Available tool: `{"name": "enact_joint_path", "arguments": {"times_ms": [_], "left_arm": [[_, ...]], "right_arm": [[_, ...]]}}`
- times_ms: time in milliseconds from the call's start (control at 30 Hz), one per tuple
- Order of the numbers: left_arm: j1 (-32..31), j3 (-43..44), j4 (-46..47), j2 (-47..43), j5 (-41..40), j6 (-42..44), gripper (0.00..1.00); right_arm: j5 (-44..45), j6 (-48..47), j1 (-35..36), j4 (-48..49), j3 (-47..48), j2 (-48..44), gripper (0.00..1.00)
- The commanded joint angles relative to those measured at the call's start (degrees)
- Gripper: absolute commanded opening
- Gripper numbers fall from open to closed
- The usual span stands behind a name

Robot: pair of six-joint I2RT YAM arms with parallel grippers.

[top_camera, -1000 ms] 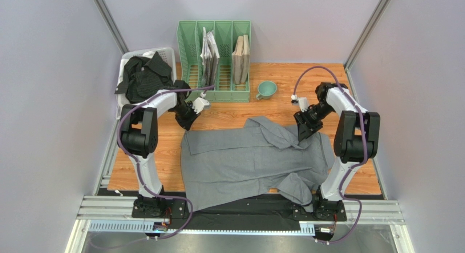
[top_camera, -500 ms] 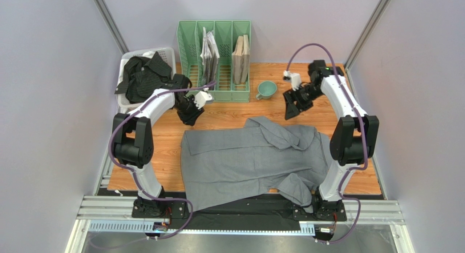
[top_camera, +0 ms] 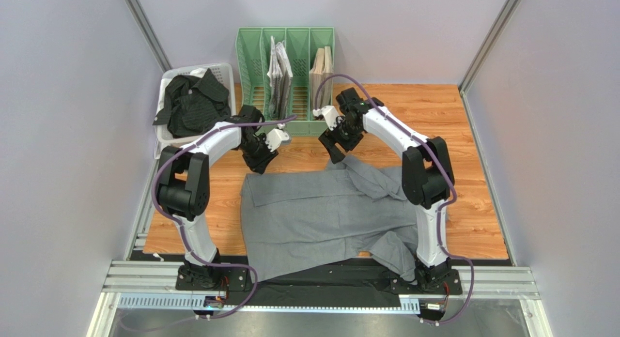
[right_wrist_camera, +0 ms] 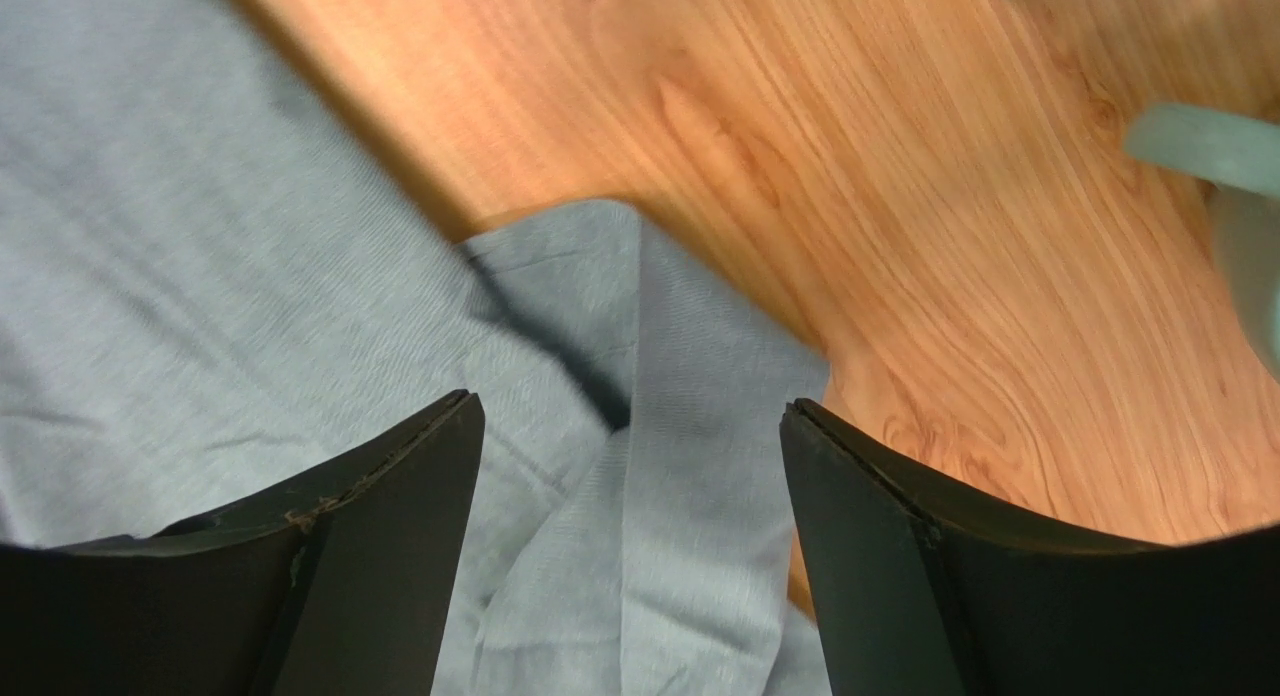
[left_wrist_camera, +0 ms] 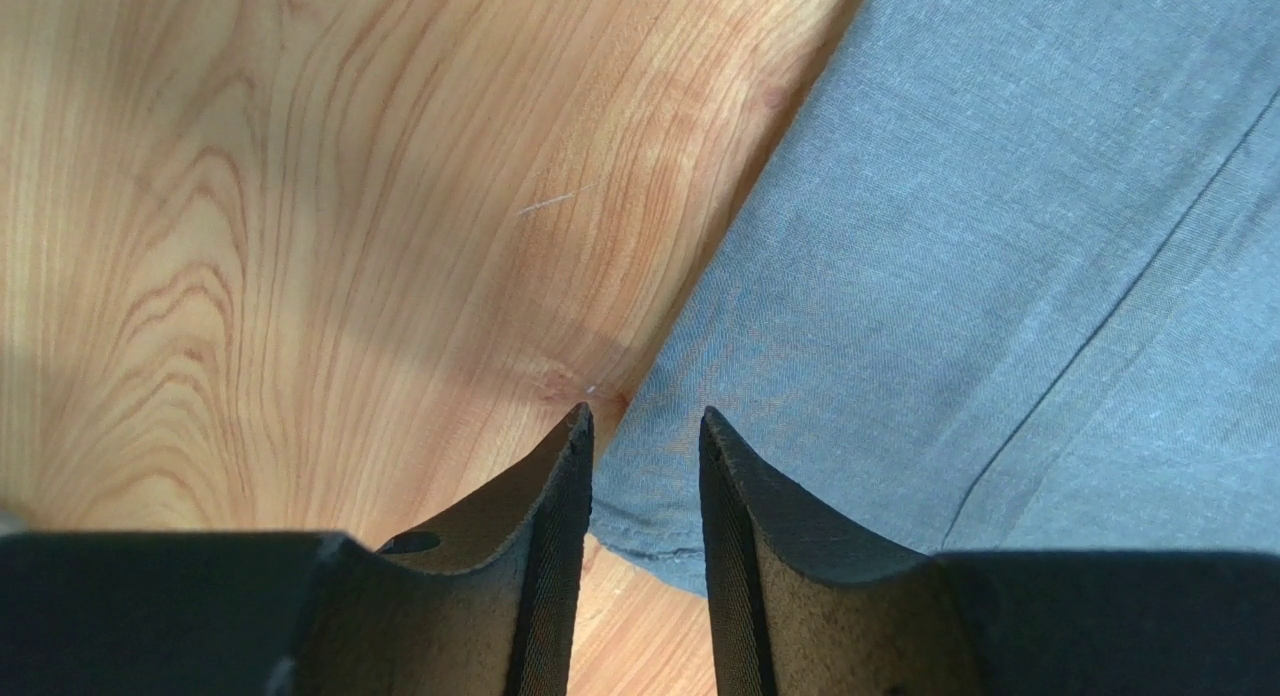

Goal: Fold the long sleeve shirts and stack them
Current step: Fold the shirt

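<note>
The grey long sleeve shirt (top_camera: 327, 213) lies spread across the middle of the table, its lower edge hanging over the near edge. The black striped shirt (top_camera: 191, 101) is crumpled in the white basket (top_camera: 169, 79) at the back left. My left gripper (top_camera: 256, 161) hovers at the grey shirt's far left corner. In the left wrist view the left gripper (left_wrist_camera: 646, 419) has its jaws narrowly apart, with the shirt's hem corner (left_wrist_camera: 977, 246) flat beneath them. My right gripper (top_camera: 336, 152) is wide open over the folded sleeve end at the shirt's far edge; the right wrist view shows it (right_wrist_camera: 631, 404) above grey cloth (right_wrist_camera: 181, 246).
A green slotted rack (top_camera: 285, 61) with folded clothes stands at the back centre, close behind both grippers. A teal mug (right_wrist_camera: 1217, 149) sits just beyond the right gripper, hidden by the arm in the top view. Bare wood lies to the right of the shirt.
The right arm has swung from the table's right side leftward and now sits over the shirt's far-edge sleeve end. The left gripper shifted slightly right, staying by the far left corner.
</note>
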Motion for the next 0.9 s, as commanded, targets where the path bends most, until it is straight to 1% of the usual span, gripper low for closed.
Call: {"name": "enact_joint_path", "arguments": {"times_ms": [0, 67, 100, 133, 200, 300, 333, 367, 400, 433, 567, 600, 633, 700, 867], "left_arm": [[-0.27, -0.69, 1.02, 0.40, -0.67, -0.56, 0.40], [-0.27, -0.86, 1.02, 0.66, -0.84, -0.83, 0.40], [-0.27, -0.86, 1.28, 0.83, -0.84, -0.92, 0.38], [-0.27, -0.95, 1.20, 0.92, -1.36, -1.27, 0.33], [-0.27, -0.86, 1.46, 1.19, -1.63, -1.36, 0.31], [-0.36, -1.04, 1.46, 1.54, -2.16, -1.62, 0.24], [-0.36, -1.13, 1.38, 1.71, -2.51, -1.53, 0.22], [-0.36, -1.04, 1.46, 2.24, -2.77, -1.45, 0.21], [-0.36, -1.13, 1.11, 2.50, -2.95, -1.36, 0.18], [-0.36, -1.13, 1.20, 2.68, -3.21, -1.18, 0.15], [-0.27, -0.60, 0.41, 3.56, -3.65, -0.92, 0.05], [-0.36, -0.43, 0.32, 3.65, -3.74, -0.92, 0.01], [-0.36, -0.42, 0.23, 3.74, -3.74, -0.66, 0.00], [-0.36, -0.16, -0.03, 4.26, -4.00, -0.57, 0.00], [-0.27, 0.45, -0.03, 4.79, -4.62, -0.57, 0.00]], "right_arm": [[5.02, 1.59, 0.83, 6.20, 1.85, 2.42, 0.78], [6.07, 1.59, 1.44, 7.78, 1.50, 3.74, 0.77], [6.42, 1.51, 1.62, 8.05, 1.24, 4.27, 0.77], [7.21, 1.42, 1.97, 8.66, 1.06, 4.88, 0.75], [8.18, 1.50, 2.06, 9.71, 0.18, 5.32, 0.72], [10.29, 1.77, 1.88, 11.21, -1.58, 4.89, 0.44], [10.47, 1.85, 1.88, 11.13, -2.10, 4.71, 0.28], [10.64, 1.94, 1.80, 11.13, -2.28, 3.93, 0.19], [10.73, 1.94, 1.62, 11.13, -2.54, 3.31, 0.08], [10.82, 1.94, 1.36, 10.78, -2.72, 2.61, 0.00], [9.86, 2.73, 0.21, 9.37, -2.63, -2.92, 0.00], [9.68, 3.08, -0.14, 9.28, -2.72, -5.72, 0.00], [8.98, 3.35, -0.84, 8.84, -2.72, -7.40, 0.00], [8.63, 3.87, -1.80, 8.66, -3.25, -11.52, 0.00], [7.48, 5.02, -3.04, 7.70, -4.56, -17.95, 0.00]]}}
